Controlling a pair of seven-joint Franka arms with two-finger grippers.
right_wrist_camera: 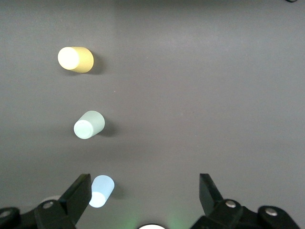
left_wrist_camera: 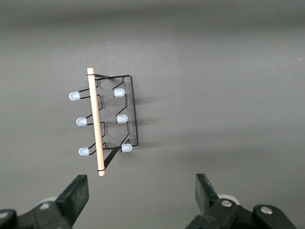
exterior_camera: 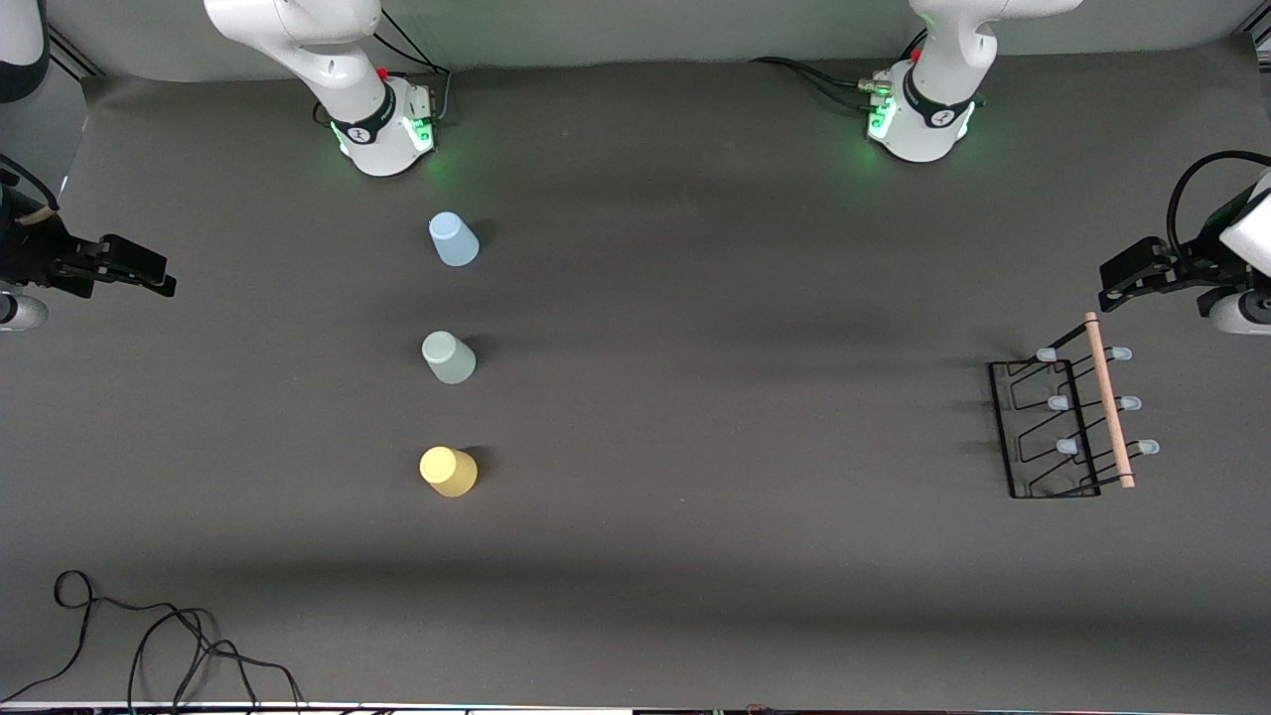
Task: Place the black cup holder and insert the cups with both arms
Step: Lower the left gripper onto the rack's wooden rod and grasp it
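Note:
The black cup holder (exterior_camera: 1067, 425) stands on the table at the left arm's end, its wooden rod (exterior_camera: 1108, 399) on top and its pale blue peg caps free. It also shows in the left wrist view (left_wrist_camera: 108, 119). My left gripper (exterior_camera: 1120, 285) is open and empty, over the bare table just off one end of the rod (left_wrist_camera: 141, 191). The blue cup (exterior_camera: 454, 240), green cup (exterior_camera: 449, 357) and yellow cup (exterior_camera: 449, 472) stand in a row, narrow ends up, toward the right arm's end. My right gripper (exterior_camera: 157, 281) is open and empty, apart from them (right_wrist_camera: 143, 191).
Loose black cables (exterior_camera: 149, 636) lie at the table's near corner at the right arm's end. The two green-lit arm bases (exterior_camera: 387, 124) (exterior_camera: 918, 119) stand along the table's farthest edge. Dark grey table (exterior_camera: 745, 397) lies between the cups and the holder.

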